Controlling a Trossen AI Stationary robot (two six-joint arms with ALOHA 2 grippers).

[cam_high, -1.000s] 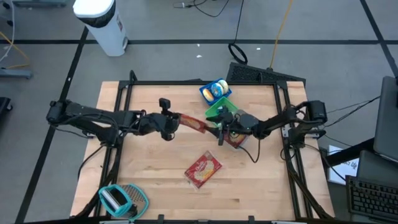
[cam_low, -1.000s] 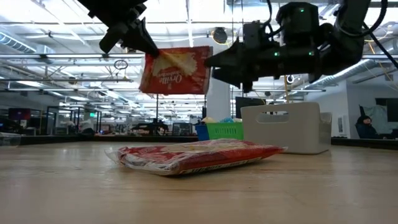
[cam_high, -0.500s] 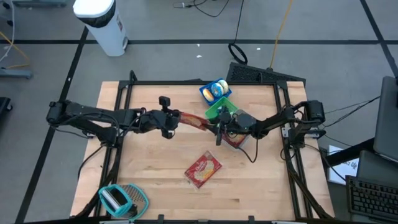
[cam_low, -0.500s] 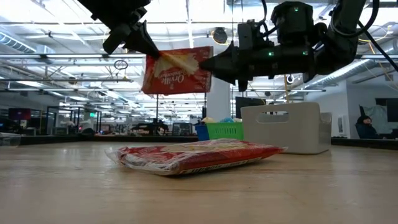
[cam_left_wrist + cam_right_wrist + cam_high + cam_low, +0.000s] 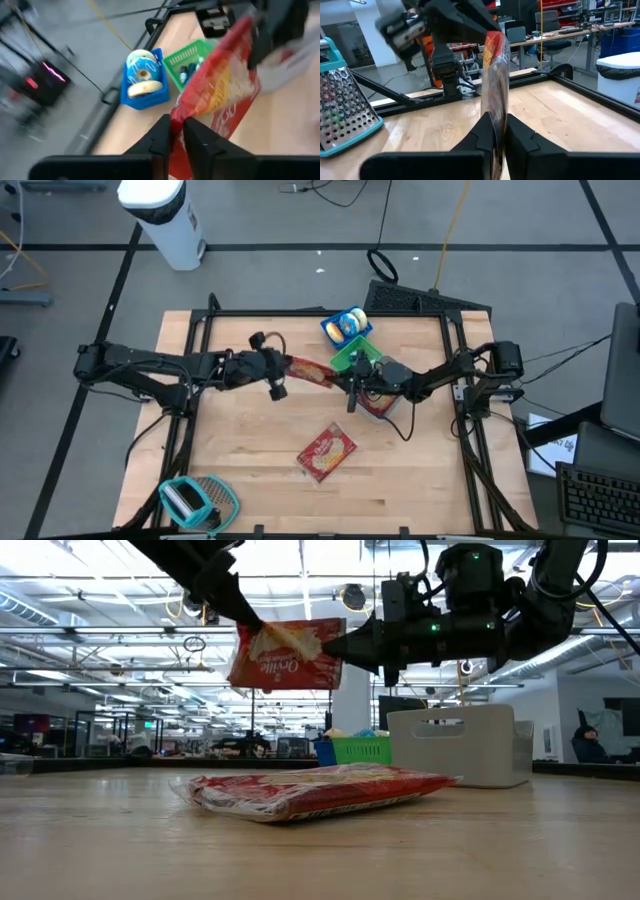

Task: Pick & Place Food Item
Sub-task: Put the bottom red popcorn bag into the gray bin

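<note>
While the left gripper (image 5: 284,365) pinches the raised red packet (image 5: 310,373), the right gripper (image 5: 347,382) jaws clamp its other end.

Left arm (image 5: 435,30) blurred beyond the right gripper (image 5: 495,131), snack bag (image 5: 220,95) smeared (lettering unreadable), its lower end cut off.

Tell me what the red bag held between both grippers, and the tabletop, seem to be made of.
Red bag: looks like thin glossy plastic film; it creases and shines where the left gripper and right gripper pinch it. Tabletop: pale wood, apparently butcher-block, with visible plank seams and a smooth finish.
</note>
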